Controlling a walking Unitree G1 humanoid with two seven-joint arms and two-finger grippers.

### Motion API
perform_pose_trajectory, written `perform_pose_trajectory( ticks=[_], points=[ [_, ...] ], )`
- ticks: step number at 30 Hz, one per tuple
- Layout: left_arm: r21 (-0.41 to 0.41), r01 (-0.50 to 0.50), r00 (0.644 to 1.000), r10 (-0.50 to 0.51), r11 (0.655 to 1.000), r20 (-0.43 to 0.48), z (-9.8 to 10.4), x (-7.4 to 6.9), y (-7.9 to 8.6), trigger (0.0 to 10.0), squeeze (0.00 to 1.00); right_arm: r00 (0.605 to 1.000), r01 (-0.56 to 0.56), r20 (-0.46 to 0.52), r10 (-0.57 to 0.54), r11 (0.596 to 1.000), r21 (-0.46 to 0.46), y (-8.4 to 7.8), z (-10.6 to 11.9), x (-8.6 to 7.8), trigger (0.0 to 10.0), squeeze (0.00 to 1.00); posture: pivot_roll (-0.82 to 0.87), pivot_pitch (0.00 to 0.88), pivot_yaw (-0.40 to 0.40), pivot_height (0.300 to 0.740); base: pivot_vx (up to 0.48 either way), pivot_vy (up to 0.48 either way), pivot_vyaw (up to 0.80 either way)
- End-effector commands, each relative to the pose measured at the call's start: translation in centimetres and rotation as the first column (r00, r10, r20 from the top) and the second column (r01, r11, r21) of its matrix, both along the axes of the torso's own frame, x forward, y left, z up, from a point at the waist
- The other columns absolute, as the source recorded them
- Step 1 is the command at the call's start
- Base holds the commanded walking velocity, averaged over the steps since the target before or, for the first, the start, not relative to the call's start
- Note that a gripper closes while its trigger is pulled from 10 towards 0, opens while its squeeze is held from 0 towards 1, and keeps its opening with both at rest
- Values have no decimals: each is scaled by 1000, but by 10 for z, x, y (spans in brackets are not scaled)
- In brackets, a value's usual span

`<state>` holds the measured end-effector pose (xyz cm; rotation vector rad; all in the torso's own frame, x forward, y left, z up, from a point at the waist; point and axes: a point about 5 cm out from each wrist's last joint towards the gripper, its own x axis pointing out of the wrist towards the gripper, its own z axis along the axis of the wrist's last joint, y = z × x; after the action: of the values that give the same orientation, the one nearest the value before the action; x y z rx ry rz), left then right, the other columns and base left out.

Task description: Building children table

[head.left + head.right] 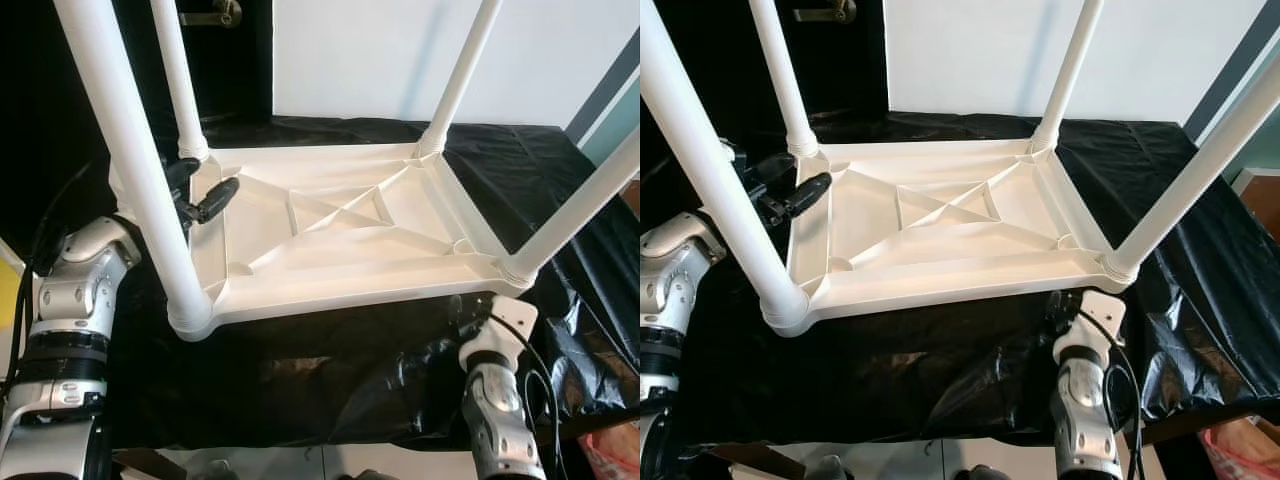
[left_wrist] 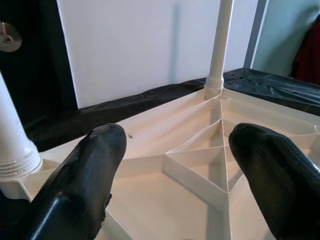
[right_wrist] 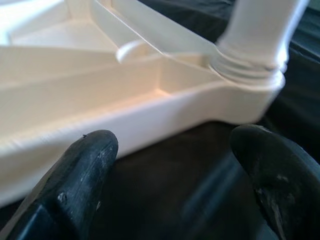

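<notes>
You have one white plastic children's table (image 1: 340,235) lying upside down on a black plastic sheet (image 1: 330,370), its ribbed underside facing up, and four white cylindrical plastic legs standing up from its four corners: near-left leg (image 1: 130,165), far-left leg (image 1: 178,75), far-right leg (image 1: 460,75) and near-right leg (image 1: 580,205). Each leg sits in a threaded round socket at its corner. Count two grippers at work. Your left gripper (image 1: 200,195) is over the table's left edge, between the near-left and far-left legs, with one black finger (image 1: 217,198) reaching in above the tray-like underside; in the left wrist view its fingers (image 2: 85,180) stand wide apart with nothing between them, looking across the diagonal ribs toward the far-right leg. Your right gripper (image 1: 1065,305) is just below the table's near rim, close beside the near-right corner socket (image 3: 245,70); in the right wrist view its fingers (image 3: 75,185) are also spread wide, empty, with the rim just ahead of them and the black sheet beneath. The shallow recesses formed by the ribs of the underside hold nothing. Behind the table stands a white wall panel (image 1: 400,50), and a dark door with a metal handle (image 1: 215,14) lies beyond your left gripper.
</notes>
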<state>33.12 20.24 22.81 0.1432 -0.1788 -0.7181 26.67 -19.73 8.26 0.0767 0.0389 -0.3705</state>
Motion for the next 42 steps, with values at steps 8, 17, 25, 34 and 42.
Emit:
perform_pose_trajectory(
  ticks=[8,17,25,34,42],
  points=[
    [18,372,926,-370,928,-75,-14,-39,-41,10000,0,999,-10,-50,11,1000,11,-7,-7,14,10000,0,71,71,-91,740,0,0,0],
    [-70,470,876,-475,880,-89,-14,-79,-70,10000,0,991,-126,-33,127,992,27,-8,1,42,10000,0,85,74,-100,740,0,0,0],
    [-93,487,864,-494,869,-99,-13,-103,-90,10000,0,970,-238,-45,239,971,23,-5,8,67,10000,0,98,66,-112,740,0,0,0],
    [-162,511,845,-528,844,-85,-9,-116,-117,10000,0,948,-314,-56,313,949,-19,1,19,87,10000,0,114,45,-116,740,0,0,0],
    [-118,417,903,-426,901,-64,-10,-98,-117,10000,0,967,-255,-29,254,965,-57,-8,26,93,10000,0,130,38,-122,740,0,0,0]
  ],
)
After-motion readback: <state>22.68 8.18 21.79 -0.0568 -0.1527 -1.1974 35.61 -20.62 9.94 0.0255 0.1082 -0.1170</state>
